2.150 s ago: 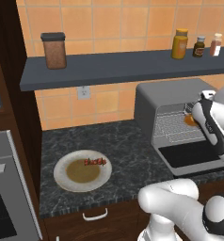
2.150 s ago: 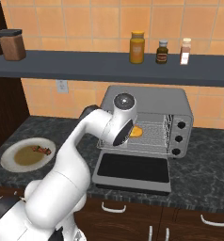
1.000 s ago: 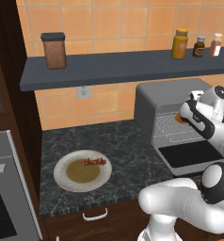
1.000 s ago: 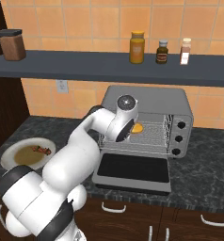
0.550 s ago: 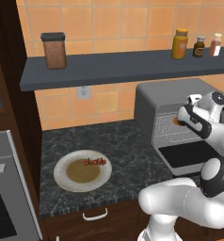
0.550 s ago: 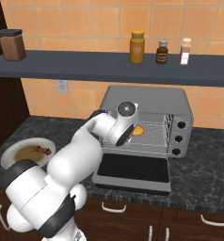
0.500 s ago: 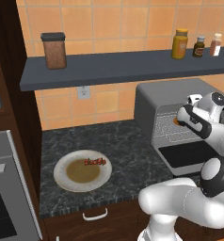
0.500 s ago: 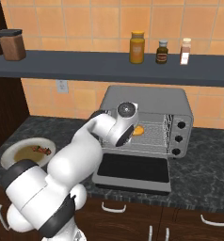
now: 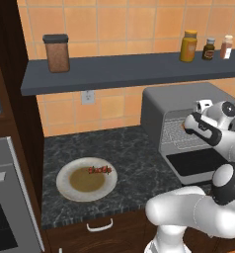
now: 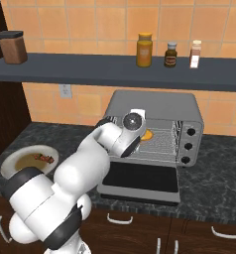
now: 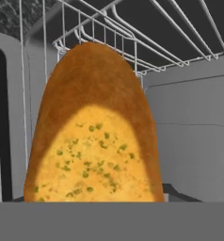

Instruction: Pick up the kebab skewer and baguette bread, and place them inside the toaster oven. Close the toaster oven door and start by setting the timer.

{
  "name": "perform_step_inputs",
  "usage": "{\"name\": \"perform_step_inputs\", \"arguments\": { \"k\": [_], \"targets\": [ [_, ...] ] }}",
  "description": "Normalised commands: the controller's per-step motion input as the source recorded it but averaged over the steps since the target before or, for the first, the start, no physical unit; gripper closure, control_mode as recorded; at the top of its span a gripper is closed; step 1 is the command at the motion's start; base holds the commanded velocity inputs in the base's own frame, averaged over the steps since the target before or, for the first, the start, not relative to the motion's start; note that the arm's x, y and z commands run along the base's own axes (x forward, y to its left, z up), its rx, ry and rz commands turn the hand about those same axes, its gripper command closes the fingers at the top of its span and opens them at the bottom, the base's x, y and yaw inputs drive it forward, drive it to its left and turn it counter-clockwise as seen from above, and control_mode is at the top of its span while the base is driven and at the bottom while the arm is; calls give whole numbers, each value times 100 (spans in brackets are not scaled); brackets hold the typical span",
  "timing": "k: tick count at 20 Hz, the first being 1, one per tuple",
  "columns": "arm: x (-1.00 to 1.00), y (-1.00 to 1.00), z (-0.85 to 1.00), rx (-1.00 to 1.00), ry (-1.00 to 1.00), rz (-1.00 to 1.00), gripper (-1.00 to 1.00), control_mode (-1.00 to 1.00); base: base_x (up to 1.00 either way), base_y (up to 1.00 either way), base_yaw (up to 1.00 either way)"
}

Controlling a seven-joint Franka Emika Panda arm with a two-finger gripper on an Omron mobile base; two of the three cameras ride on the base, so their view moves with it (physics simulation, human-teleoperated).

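Reaching into the toaster oven (image 10: 157,130), the arm has its jaws (image 10: 140,139) at the wire rack (image 11: 132,42); can't tell if they're apart or clamped, fingertips hidden behind the bread. One baguette (image 11: 92,136) sits inside the oven on the rack, long axis running left-right across the oven, tapered tip pointing toward a side wall; from the right base camera only an orange end (image 10: 146,134) shows, just beside the wrist. Oven door (image 10: 142,182) is dropped flat open onto the worktop (image 9: 119,158). One skewer (image 9: 99,170) lies on a plate (image 9: 70,190), well left of the oven, long axis roughly left-right, pointing toward the oven. Arm blocks part of the oven mouth from both base cameras. Three knobs (image 10: 191,145) down the oven's right side. Shelf (image 10: 90,67) above holds four containers: one brown canister (image 9: 57,52) at the left, three jars (image 10: 170,51) at the right
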Motion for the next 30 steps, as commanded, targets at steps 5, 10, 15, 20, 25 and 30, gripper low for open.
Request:
{"name": "perform_step_inputs", "arguments": {
  "k": [5, 10, 15, 20, 25, 30],
  "targets": [
    [0, 0, 0, 1, 0, 0, -100, -100, 0, 0, 0],
    [0, 0, 0, 0, 1, 0, -100, -100, 0, 0, 0],
    [0, 0, 2, 5, 4, 1, -100, -100, 0, 0, 0],
    [0, 0, 3, 11, 13, 2, -100, -100, 0, 0, 0],
    [-13, 2, 0, 3, 7, 2, -100, -100, 0, 0, 0],
    [-77, 33, 3, 0, 1, 0, -100, -100, 0, 0, 0]
  ]
}}
